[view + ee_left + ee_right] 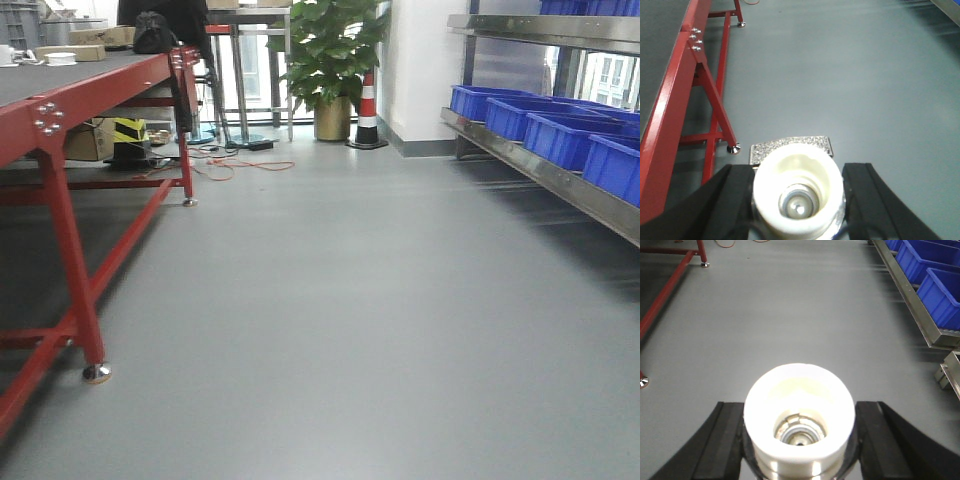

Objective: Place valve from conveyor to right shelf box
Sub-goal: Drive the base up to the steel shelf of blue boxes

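Each gripper holds a valve. In the left wrist view a valve (797, 192) with a pale whitish cup and a silver knurled part sits between the black fingers of my left gripper (799, 172), which is shut on it. My right gripper (800, 407) is shut on a second valve (799, 412), white cup toward the camera. Both hang above grey floor. The conveyor (70, 80), a dark belt on a red frame, stands to the left, and its edge (670, 95) is just left of the left gripper. Blue shelf boxes (555, 130) line the right shelf (912, 302).
Cardboard boxes (100, 38) and a dark bag (155, 35) lie at the conveyor's far end. A potted plant (335, 60) and a striped traffic cone (367, 110) stand at the back. Orange cables (235, 165) trail on the floor. Grey floor (350, 300) runs between conveyor and shelf.
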